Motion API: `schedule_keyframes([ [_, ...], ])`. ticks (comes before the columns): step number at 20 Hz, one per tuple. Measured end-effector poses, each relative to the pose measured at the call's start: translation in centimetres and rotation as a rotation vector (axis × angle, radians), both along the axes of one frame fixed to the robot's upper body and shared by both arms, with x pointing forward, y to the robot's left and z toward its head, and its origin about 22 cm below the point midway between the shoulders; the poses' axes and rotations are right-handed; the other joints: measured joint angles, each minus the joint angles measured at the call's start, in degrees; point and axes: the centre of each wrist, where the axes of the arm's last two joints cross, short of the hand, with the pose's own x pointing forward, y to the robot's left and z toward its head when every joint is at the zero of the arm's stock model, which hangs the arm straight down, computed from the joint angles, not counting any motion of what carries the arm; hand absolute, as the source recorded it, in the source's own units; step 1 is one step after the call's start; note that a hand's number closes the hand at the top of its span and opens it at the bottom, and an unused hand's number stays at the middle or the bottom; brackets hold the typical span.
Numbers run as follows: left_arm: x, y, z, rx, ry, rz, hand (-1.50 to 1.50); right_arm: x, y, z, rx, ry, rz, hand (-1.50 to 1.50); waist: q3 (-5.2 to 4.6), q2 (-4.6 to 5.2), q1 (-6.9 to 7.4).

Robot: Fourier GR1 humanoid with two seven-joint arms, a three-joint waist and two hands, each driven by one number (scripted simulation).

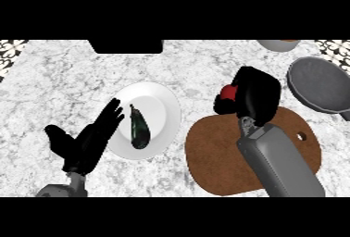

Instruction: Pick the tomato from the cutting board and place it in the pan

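Gripping tomato (228,92), right robot hand (254,95) curled round it, beyond cutting board (219,157).

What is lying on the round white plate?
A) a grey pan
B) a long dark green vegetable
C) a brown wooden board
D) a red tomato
B: a long dark green vegetable lies on the round white plate, while the red tomato sits in the black right hand.

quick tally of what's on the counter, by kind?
Vegetables: 2, tomato in the right robot hand, dark eggplant
Plate: 1
Cutting board: 1
Pan: 1
Bowl at the top edge: 1
Total: 6
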Motion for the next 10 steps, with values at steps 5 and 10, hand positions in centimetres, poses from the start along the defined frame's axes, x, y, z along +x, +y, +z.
schedule_keyframes([
  [5, 0.5, 0.5, 0.7, 0.0, -0.004, -0.007, 0.0, 0.1, -1.7, 0.9, 0.202, -0.183, -0.038, 1.5, -0.01, 0.09, 0.22],
  [10, -0.2, 0.5, 0.3, -0.003, -0.001, -0.01, 0.0, 1.0, -5.8, -1.0, 0.33, -0.274, -0.085, 1.5, -0.03, 0.17, 0.53],
])
